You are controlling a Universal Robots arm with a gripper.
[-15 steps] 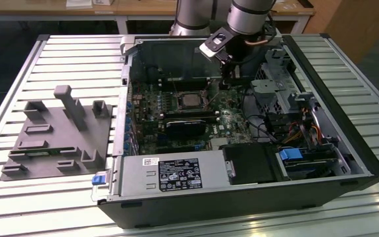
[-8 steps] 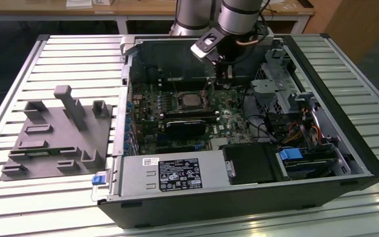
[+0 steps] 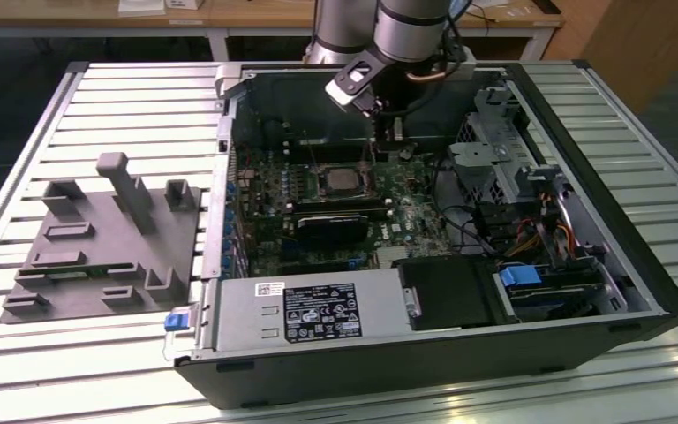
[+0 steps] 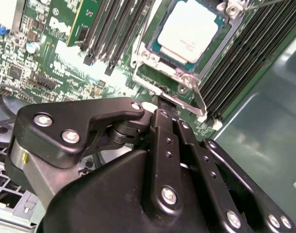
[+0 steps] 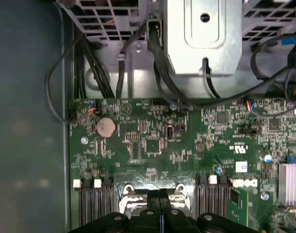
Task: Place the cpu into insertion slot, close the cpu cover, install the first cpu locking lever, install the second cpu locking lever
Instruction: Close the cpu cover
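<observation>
The cpu [image 3: 342,179] [image 4: 189,29], a silver-grey square chip, lies flat in the insertion slot [image 3: 317,183] on the green motherboard inside the open case. The cpu cover [image 4: 153,57], a thin silvery frame, lies down around the chip. A thin metal locking lever [image 4: 198,98] runs along one side of the socket. My gripper [image 3: 374,150] [image 4: 157,102] [image 5: 160,194] hangs just above the socket's edge, its black fingers pressed together at the frame's corner. They do not pinch the lever.
Long black memory slots [image 4: 119,34] flank the socket. A metal drive cage [image 3: 498,159] with black cables [image 5: 138,63] stands at the exterior view's right. The power supply [image 3: 304,314] fills the case's near side. A grey fixture block [image 3: 103,238] sits outside the case.
</observation>
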